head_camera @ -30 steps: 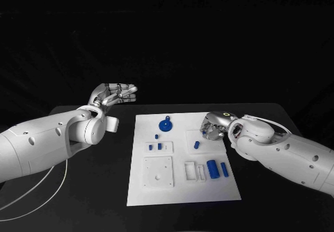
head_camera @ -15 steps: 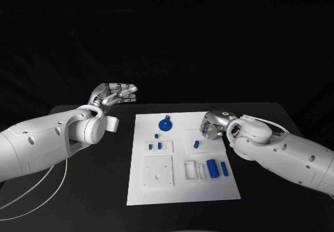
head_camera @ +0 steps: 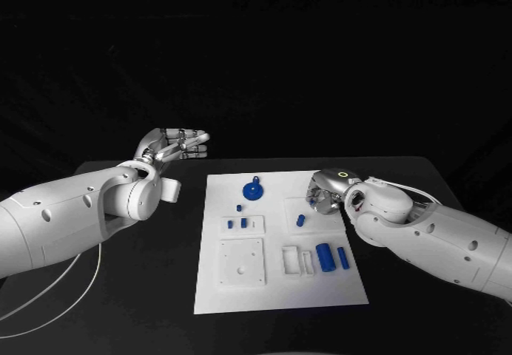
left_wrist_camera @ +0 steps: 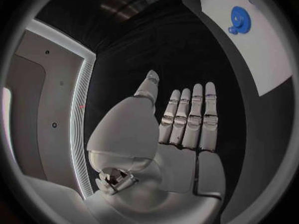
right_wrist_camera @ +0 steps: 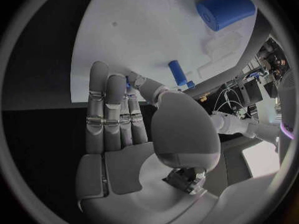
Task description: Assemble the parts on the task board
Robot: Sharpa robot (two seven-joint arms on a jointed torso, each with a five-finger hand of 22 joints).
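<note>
— Left hand [head_camera: 176, 143]?
— Raised off the task board's [head_camera: 280, 296] left edge, fingers straight and together, holding nothing.
— Parts?
— Round blue gear [head_camera: 254, 191] near the far edge; blue cylinder [head_camera: 324, 258] near the right edge. No writing legible.
— Right hand [head_camera: 328, 194]?
— At the board's right edge, pinching a small blue piece [right_wrist_camera: 128, 81].

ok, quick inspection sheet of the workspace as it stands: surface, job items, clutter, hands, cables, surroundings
Surface: black table.
Job's things: white task board mid-table; blue gear-like disc at its far end, one large and one thin blue cylinder near its right edge, small blue pieces between.
Clutter: nothing seen.
Hands: left hand raised off the board's left, fingers straight, holding nothing; right hand at the board's right edge, grasp unclear.
Cables: white cable under left arm.
Surroundings: dark backdrop.
</note>
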